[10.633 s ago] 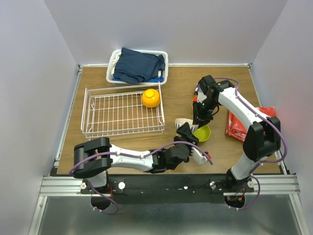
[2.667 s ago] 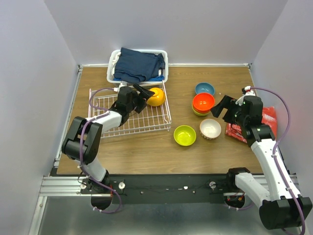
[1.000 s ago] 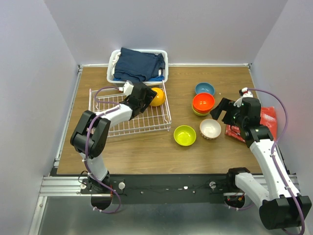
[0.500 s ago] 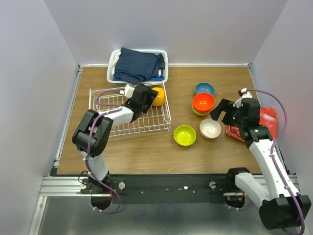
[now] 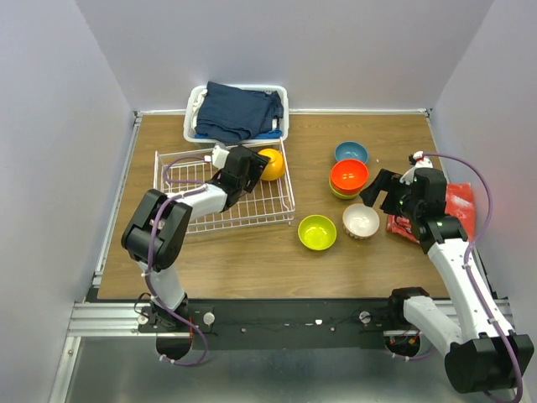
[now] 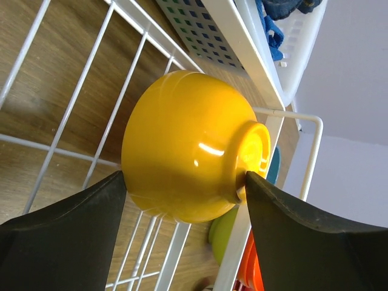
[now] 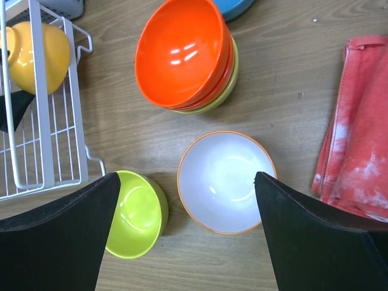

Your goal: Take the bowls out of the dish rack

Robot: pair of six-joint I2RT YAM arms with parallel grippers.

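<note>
The orange-yellow bowl (image 5: 269, 164) lies on its side in the far right corner of the white wire dish rack (image 5: 210, 201). My left gripper (image 5: 254, 169) is shut on it. In the left wrist view one finger presses the bowl's (image 6: 188, 145) rim side and the other its foot. On the table to the right sit a blue bowl (image 5: 351, 152), a red-orange bowl stacked on a lime-green one (image 5: 349, 175), a lone lime-green bowl (image 5: 317, 232) and a white bowl (image 5: 362, 220). My right gripper (image 5: 382, 191) hangs open above the white bowl (image 7: 225, 182).
A white plastic basket (image 5: 237, 113) with dark blue cloth stands just behind the rack. A red cloth (image 5: 449, 206) lies at the right edge beside my right arm. The rack's corner wire (image 6: 267, 115) runs close past the bowl's foot.
My left gripper's fingers have closed in on the orange-yellow bowl. The right arm has moved up and aside, and its gripper has opened.
</note>
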